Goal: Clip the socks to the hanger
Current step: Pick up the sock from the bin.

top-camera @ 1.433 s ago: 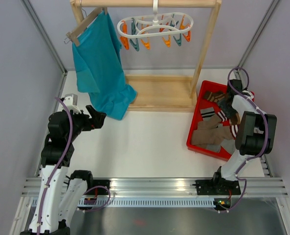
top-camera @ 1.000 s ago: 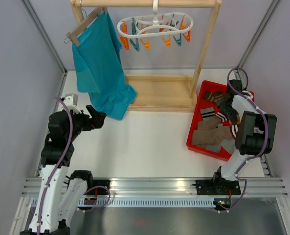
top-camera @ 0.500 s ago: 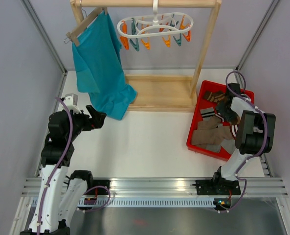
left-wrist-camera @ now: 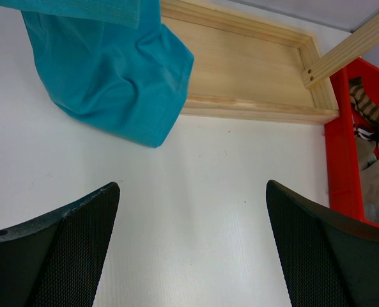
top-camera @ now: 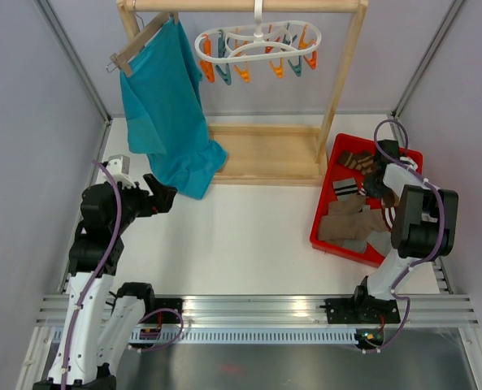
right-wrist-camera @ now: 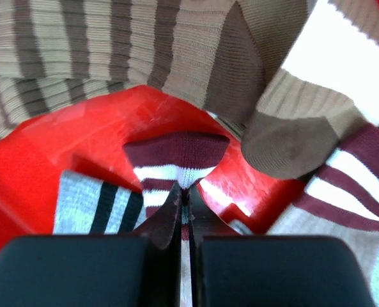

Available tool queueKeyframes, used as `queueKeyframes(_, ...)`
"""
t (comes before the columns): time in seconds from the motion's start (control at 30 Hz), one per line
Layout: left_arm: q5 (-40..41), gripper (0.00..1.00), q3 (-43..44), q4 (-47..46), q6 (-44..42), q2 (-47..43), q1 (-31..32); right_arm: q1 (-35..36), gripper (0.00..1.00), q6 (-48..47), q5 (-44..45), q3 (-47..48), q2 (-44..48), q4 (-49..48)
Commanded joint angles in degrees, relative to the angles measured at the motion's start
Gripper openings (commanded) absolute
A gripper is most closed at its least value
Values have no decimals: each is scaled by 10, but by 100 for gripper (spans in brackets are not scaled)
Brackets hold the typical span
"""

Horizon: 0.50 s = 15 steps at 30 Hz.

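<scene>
Several socks (top-camera: 350,221), taupe, brown and striped, lie piled in a red tray (top-camera: 319,221). My right gripper (top-camera: 374,180) reaches down into the tray's far half. In the right wrist view that gripper (right-wrist-camera: 185,192) is shut on the maroon-and-white striped cuff of one sock (right-wrist-camera: 176,152), pinched thin between the fingers. Taupe and brown striped socks (right-wrist-camera: 80,45) lie around it. The white ring hanger (top-camera: 314,36) with orange and teal clips hangs from the rack's top bar, far from both arms. My left gripper (top-camera: 166,195) (left-wrist-camera: 190,185) hovers wide open over bare table, holding nothing.
A teal shirt (top-camera: 163,106) on a wooden hanger droops onto the table just beyond my left gripper. The wooden rack base (top-camera: 265,152) lies between shirt and tray, its right post beside the tray's far corner. Grey walls close in on both sides.
My right gripper has closed on the striped sock cuff and shifted slightly within the tray. The left arm has not moved.
</scene>
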<state>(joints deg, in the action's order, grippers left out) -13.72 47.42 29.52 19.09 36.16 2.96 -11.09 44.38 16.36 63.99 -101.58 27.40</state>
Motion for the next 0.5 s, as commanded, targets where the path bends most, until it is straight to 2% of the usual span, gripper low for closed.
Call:
queueKeyframes(0.0,-17,100,0,-8,19,3,-3,-2,0,-15,1,-7,59,-26)
queueKeyframes(0.13,-38,100,0,-17,18,10,-3,-2,0,-50,-40,-12,126,-46)
queueKeyframes(0.33,-145,99,31,-56,60,34,-1,10,0,-115,-139,13,251,-62)
queueKeyframes(0.47,-142,98,65,-76,88,44,27,47,0,-143,-155,40,335,-59)
